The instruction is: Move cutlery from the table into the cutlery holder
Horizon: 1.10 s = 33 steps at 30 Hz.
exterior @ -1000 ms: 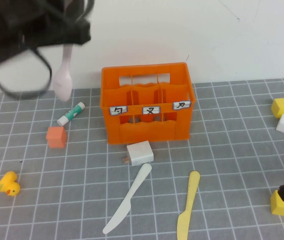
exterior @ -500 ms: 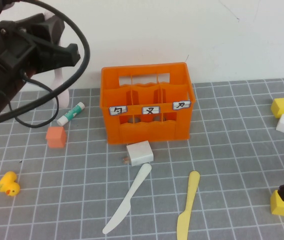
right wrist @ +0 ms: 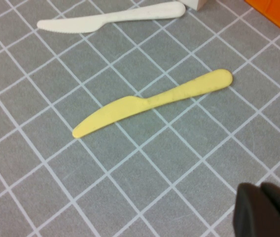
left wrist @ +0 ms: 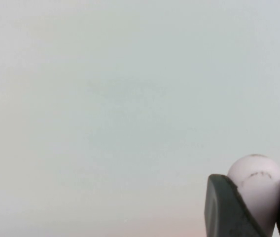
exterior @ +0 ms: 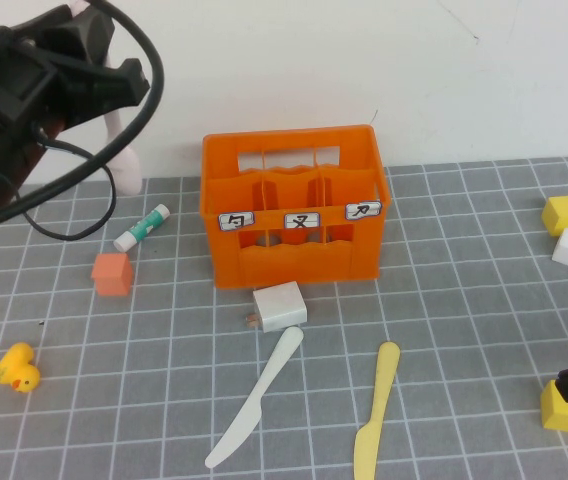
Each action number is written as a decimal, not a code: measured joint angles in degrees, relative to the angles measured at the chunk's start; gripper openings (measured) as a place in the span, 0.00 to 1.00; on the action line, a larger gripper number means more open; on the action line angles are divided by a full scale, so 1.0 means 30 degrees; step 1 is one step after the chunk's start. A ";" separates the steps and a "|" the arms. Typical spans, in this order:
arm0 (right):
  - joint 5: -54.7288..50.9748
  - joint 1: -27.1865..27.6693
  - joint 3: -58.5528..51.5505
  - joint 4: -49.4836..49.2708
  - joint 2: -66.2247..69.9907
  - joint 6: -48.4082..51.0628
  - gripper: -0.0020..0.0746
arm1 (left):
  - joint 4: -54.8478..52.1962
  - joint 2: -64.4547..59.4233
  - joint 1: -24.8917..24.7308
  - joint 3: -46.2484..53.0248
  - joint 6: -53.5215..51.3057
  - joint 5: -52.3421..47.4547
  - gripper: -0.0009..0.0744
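A grey worktop (exterior: pixel 464 330) ruled with white grid lines meets a white wall. The left end effector (left wrist: pixel 267 207) is raised at the far left, well to the left of the orange cutlery holder (exterior: pixel 292 205), and is clenched on a pale pink spoon (exterior: pixel 124 150) that hangs bowl-down in front of the wall, above the worktop's far edge. In the left wrist view its dark fingers (left wrist: pixel 224 210) pinch the spoon's rounded end.

The slotted, divided holder stands near the wall with three white labels on its front. A white block (exterior: pixel 280 305) sits just before it. Nearer the robot lie a white knife (exterior: pixel 254 398) and, beside it to the right, a yellow knife (exterior: pixel 376 410).

The right end effector (right wrist: pixel 268 210) rests low at the near right edge by a yellow cube (exterior: pixel 564 408), its fingers pressed together on nothing.
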<state>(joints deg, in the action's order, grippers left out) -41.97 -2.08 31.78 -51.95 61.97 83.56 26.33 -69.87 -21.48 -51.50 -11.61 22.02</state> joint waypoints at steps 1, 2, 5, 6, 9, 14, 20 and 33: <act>0.0000 0.0000 0.0000 0.0000 0.0000 0.0033 0.02 | 0.0000 0.0000 0.0000 0.0000 0.0042 0.0000 0.26; 0.0000 0.0000 0.0000 0.0000 0.0000 0.0033 0.02 | 0.0000 0.0000 0.0000 0.0000 0.0042 0.0000 0.26; 0.0000 0.0000 0.0000 0.0000 0.0000 0.0033 0.02 | -0.0052 0.0000 0.0000 0.0000 0.0188 0.0000 0.26; 0.0000 0.0000 0.0000 0.0000 0.0000 0.0033 0.02 | -0.0230 0.0000 0.0000 0.0000 0.0278 0.0000 0.26; 0.0000 0.0000 0.0000 0.0000 0.0000 0.0033 0.02 | -0.0685 0.0000 0.0000 0.0000 0.0675 0.0000 0.26; 0.0000 0.0000 0.0000 -0.0030 0.0000 0.0033 0.02 | -0.1297 0.0000 0.0000 0.0000 0.1352 0.0000 0.26; 0.0000 0.0000 0.0000 -0.0030 0.0000 0.0033 0.02 | -0.2653 0.0000 0.0000 0.0000 0.2662 0.0097 0.26; 0.0000 0.0000 0.0000 -0.0030 0.0000 0.0033 0.02 | -0.8617 0.0000 0.0000 0.0000 0.8063 0.1776 0.26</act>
<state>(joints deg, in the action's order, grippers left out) -41.97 -2.08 31.78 -52.04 61.97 83.66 0.48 -69.87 -21.48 -51.50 12.57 27.34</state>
